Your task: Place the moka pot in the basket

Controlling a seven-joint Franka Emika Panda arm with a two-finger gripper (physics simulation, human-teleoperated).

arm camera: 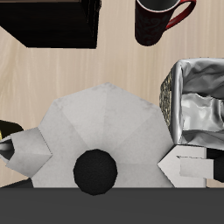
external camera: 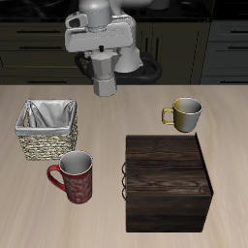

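Dark wooden box sits nearest, while the claw pinches the moka pot aloft behind the basket, a rigid, smooth, probably weighty metal thing best held across its faceted body.

- Gripper: pale grey, boxy housing beneath a rounded, glossy silver-white wrist.
- Fingers: light grey, blocky, with darker faceted tips.

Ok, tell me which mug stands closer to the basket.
The red patterned mug, just in front of the basket. The yellowish mug stands across the table, behind the dark wooden box.
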